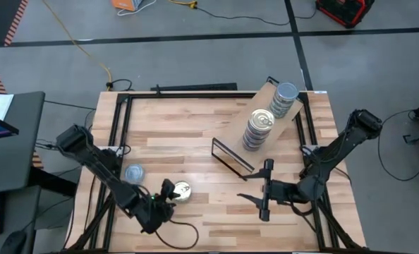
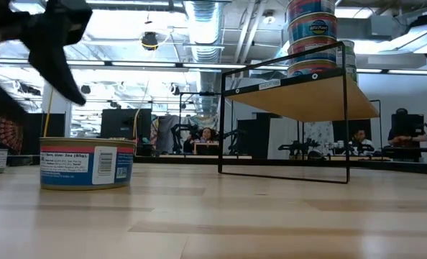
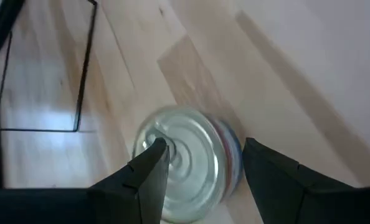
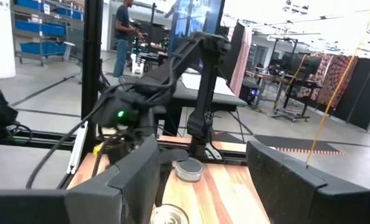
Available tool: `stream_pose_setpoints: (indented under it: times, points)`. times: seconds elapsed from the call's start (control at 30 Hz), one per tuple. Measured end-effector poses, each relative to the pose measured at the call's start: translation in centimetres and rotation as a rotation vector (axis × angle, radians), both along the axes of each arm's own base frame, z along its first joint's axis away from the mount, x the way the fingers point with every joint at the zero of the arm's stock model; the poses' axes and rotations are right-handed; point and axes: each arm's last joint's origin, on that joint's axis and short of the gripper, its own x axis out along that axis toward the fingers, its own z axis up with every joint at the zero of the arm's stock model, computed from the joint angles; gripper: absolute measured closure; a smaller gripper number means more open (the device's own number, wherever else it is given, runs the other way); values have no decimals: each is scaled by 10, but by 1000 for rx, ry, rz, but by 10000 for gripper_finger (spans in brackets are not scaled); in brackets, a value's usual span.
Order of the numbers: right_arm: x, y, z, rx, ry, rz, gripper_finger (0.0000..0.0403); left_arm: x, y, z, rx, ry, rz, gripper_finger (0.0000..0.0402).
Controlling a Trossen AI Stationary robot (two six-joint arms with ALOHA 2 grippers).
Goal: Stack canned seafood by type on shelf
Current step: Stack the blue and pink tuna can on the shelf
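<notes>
The shelf [image 1: 232, 138] stands slanted at the table's far right and bears two stacks of canned seafood: a gold-lidded stack [image 1: 259, 128] and a blue-lidded stack [image 1: 285, 99]. Two loose tins rest flat on the tabletop at the near left: a gold-lidded tin [image 1: 182, 190] and a blue-lidded tin [image 1: 134, 173]. My left gripper [image 1: 168, 195] is open, slanting down over the gold-lidded tin [image 3: 188, 163], one finger to either side of it; in the low view it hangs above the tin [image 2: 88, 162]. My right gripper [image 1: 265, 192] is open and level over the near right, holding nothing.
The shelf's black wire frame [image 2: 285, 122] reaches down to the tabletop right of centre. Black rails [image 1: 118, 134] run along the table's left and right sides. Bare tabletop [image 1: 216, 212] lies between the two grippers.
</notes>
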Motion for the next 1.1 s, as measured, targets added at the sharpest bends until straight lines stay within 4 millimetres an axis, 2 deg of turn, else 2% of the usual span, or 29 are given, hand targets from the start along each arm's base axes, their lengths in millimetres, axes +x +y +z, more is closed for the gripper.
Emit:
stream_pose_setpoints:
  times: [0.23,0.33,0.43,0.63,0.7,0.9,1.1]
  points:
    - [1,-1,-1,10,2,-5,132,3,-4,-33,171,46,10,209]
    - [1,-1,-1,10,3,-5,132,7,-3,-46,278,24,43,227]
    - [1,-1,-1,7,6,-5,132,12,2,-57,344,20,85,265]
    - [1,-1,-1,7,6,-5,132,28,16,-73,372,22,184,369]
    - [1,-1,-1,7,6,-5,132,29,19,-74,354,25,203,392]
    - [1,-1,-1,6,7,-5,132,29,21,-69,244,42,238,401]
    - [1,-1,-1,13,8,-4,132,26,20,-49,127,18,250,401]
